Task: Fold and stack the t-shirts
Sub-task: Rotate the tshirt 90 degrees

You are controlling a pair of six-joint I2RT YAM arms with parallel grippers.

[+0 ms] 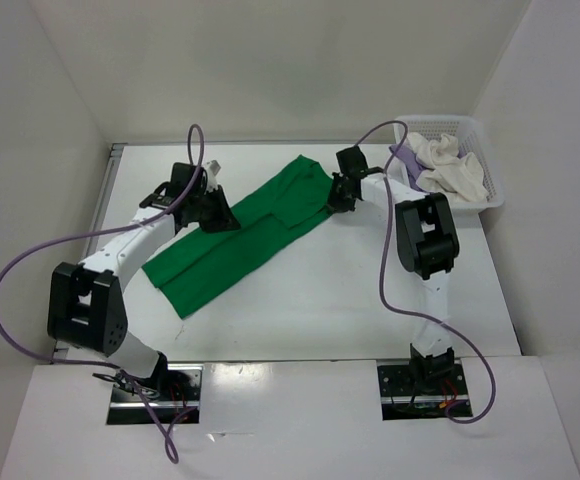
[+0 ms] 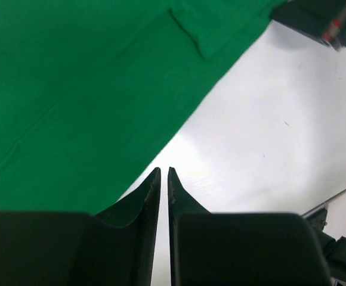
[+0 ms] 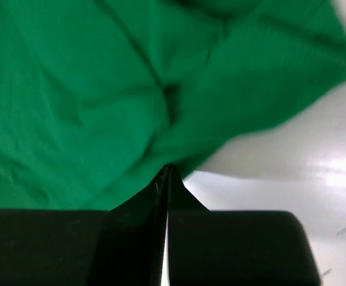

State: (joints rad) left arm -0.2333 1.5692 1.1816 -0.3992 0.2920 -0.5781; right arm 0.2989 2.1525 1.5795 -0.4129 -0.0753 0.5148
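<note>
A bright green t-shirt lies in a long diagonal strip across the middle of the table. My right gripper sits at its far right end. In the right wrist view it is shut on the edge of the green cloth, and wrinkles run toward the tips. My left gripper hovers above the shirt's left edge. In the left wrist view its jaws stand a narrow slit apart, with only white table between them and the green cloth just to their left. A white t-shirt and a lavender t-shirt lie crumpled in the basket.
The white lattice basket stands at the back right corner of the table. White walls close in the left, back and right sides. Part of the right arm shows at the top right of the left wrist view.
</note>
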